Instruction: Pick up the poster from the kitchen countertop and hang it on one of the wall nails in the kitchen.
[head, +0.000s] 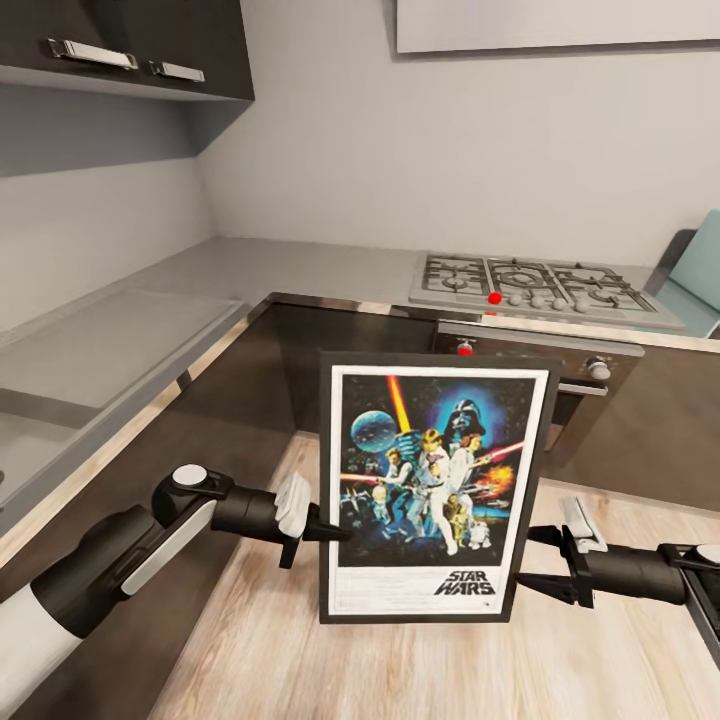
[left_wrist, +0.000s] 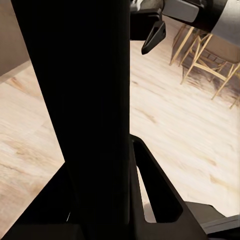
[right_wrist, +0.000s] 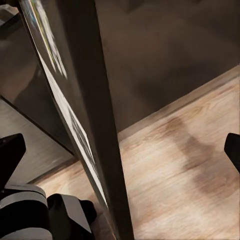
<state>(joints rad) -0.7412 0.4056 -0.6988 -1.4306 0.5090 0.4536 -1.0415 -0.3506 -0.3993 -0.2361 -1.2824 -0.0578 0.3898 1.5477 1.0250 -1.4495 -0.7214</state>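
Black-framed, the poster (head: 432, 487) hangs upright in the air over the wooden floor (head: 300, 660), in front of the dark cabinets and clear of the grey counter (head: 250, 265). The left gripper (head: 322, 531) pinches its left edge, jaws closed on the frame. The right gripper (head: 535, 560) sits just beside the right edge, jaws spread and not gripping. Carrying it to a nail should go best kept vertical, with slow turns so the thin frame does not pivot in that single pinch.
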